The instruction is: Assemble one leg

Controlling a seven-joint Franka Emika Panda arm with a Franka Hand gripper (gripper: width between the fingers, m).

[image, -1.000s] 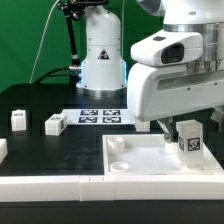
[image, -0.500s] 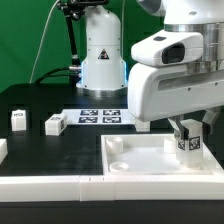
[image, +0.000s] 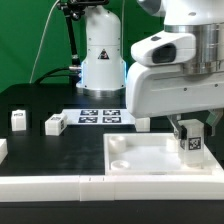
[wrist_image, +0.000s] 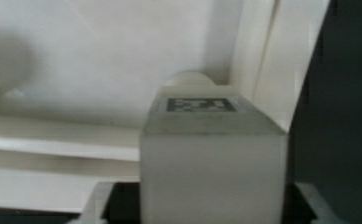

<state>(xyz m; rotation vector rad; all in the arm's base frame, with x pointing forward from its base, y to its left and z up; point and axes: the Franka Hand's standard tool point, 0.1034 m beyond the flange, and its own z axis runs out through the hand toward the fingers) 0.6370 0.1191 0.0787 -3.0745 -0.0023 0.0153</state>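
The small white plastic block-like leg [image: 190, 146], pinched by the two-finger gripper [image: 188, 132], should be held upright and turned in the corner of the large white square tray [image: 150, 160] beneath the gripper.

In the corner of the tray [image: 152, 164], the leg [image: 189, 144]

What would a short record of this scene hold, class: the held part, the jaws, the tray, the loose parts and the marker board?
Held part: leg, tag facing the exterior camera
Jaws: shut on the leg
Tray: white, below the leg, which stands in its corner
Loose legs: three, apart, on the exterior view's left
Marker board: flat, behind the tray
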